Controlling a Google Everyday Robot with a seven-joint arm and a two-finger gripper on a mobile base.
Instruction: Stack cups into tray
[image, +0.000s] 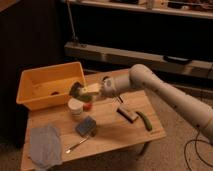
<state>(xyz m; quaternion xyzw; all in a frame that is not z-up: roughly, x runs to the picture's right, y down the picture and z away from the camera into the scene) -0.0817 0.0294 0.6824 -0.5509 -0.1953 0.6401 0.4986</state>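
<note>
At the right wall of the tray (50, 75), the gripper (81, 90) is clamped on the olive-green cup (75, 89). The tray floor lies just to its left, and the white cup (76, 106) stands below on the tabletop (115, 131).

The hand (88, 90), gripping the olive-green cup (76, 90) at the tray (30, 80) corner, hides part of it. The arm (165, 97) is cut off at the right edge.
</note>
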